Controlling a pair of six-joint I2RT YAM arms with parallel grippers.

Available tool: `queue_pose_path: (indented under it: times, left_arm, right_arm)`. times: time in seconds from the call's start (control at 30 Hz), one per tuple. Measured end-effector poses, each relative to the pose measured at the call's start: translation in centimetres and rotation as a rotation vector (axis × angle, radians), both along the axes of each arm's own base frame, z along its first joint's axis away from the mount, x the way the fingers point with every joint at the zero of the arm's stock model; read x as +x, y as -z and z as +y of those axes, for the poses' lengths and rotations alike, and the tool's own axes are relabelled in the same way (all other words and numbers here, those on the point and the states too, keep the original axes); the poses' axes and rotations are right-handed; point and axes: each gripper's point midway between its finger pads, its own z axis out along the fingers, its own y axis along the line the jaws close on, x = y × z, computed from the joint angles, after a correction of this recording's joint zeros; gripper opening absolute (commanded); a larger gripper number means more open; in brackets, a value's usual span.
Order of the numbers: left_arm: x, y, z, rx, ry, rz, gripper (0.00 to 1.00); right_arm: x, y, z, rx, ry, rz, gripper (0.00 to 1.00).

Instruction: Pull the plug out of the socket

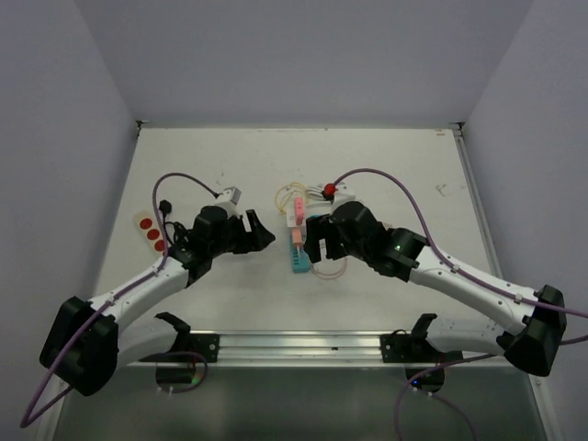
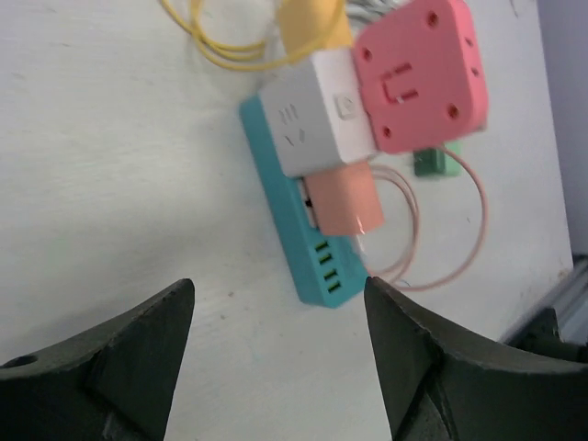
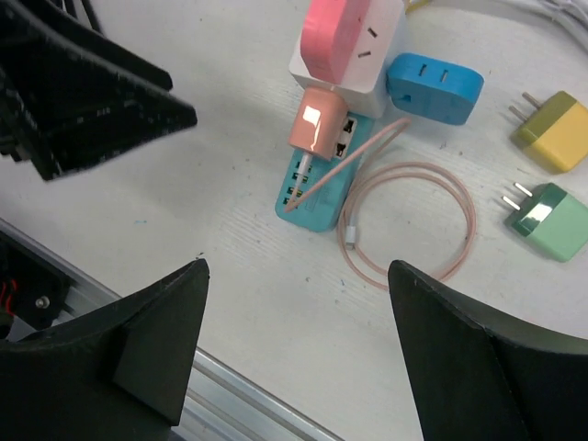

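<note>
A teal power strip [image 1: 299,260] lies at the table's middle. A salmon plug [image 1: 297,236] with a coiled pink cable [image 3: 409,225] sits in it, behind it a white adapter [image 2: 308,124] carrying a pink cube adapter [image 2: 418,73]. The left wrist view shows the strip [image 2: 303,248] and the salmon plug [image 2: 343,200]; the right wrist view shows them too, strip [image 3: 323,211] and plug [image 3: 315,121]. My left gripper [image 1: 262,234] is open and empty just left of the strip, as its wrist view shows [image 2: 277,285]. My right gripper [image 1: 317,241] is open and empty just right of it, above the table [image 3: 298,267].
A blue adapter [image 3: 432,87], a yellow plug [image 3: 551,133] and a green plug [image 3: 542,216] lie loose right of the strip. A white strip with red buttons [image 1: 152,232] lies at the left edge. A metal rail [image 1: 303,344] runs along the near edge.
</note>
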Motion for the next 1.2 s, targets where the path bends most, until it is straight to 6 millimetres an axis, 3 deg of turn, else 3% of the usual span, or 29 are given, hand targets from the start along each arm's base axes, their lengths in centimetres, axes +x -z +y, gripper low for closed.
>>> queue_pose_path:
  times: [0.07, 0.17, 0.3, 0.47, 0.63, 0.9, 1.2]
  left_arm:
    - [1.9, -0.1, 1.7, 0.034, -0.071, 0.019, 0.73]
    - [4.5, -0.2, 2.5, 0.055, -0.114, 0.063, 0.70]
    - [7.4, 0.2, 2.0, 0.043, -0.114, 0.108, 0.68]
    - [9.4, 0.0, 0.2, 0.014, -0.065, 0.137, 0.67]
    - [10.2, -0.4, -0.9, -0.015, -0.026, 0.138, 0.67]
    - [9.8, -0.4, -1.8, -0.049, 0.026, 0.150, 0.67]
    - [9.1, 0.3, -3.0, -0.045, 0.063, 0.165, 0.66]
  right_arm:
    - [0.1, -0.3, 1.1, -0.032, -0.018, -0.019, 0.79]
    - [0.6, -0.4, 2.8, -0.090, -0.026, -0.054, 0.75]
    - [1.3, 0.3, 3.8, -0.147, -0.016, -0.084, 0.64]
    - [2.7, 1.8, 4.8, -0.209, 0.006, -0.101, 0.56]
    - [4.0, 3.3, 5.7, -0.242, 0.033, -0.119, 0.49]
    - [5.4, 5.0, 6.4, -0.262, 0.086, -0.139, 0.44]
    - [6.3, 6.8, 6.8, -0.254, 0.145, -0.147, 0.44]
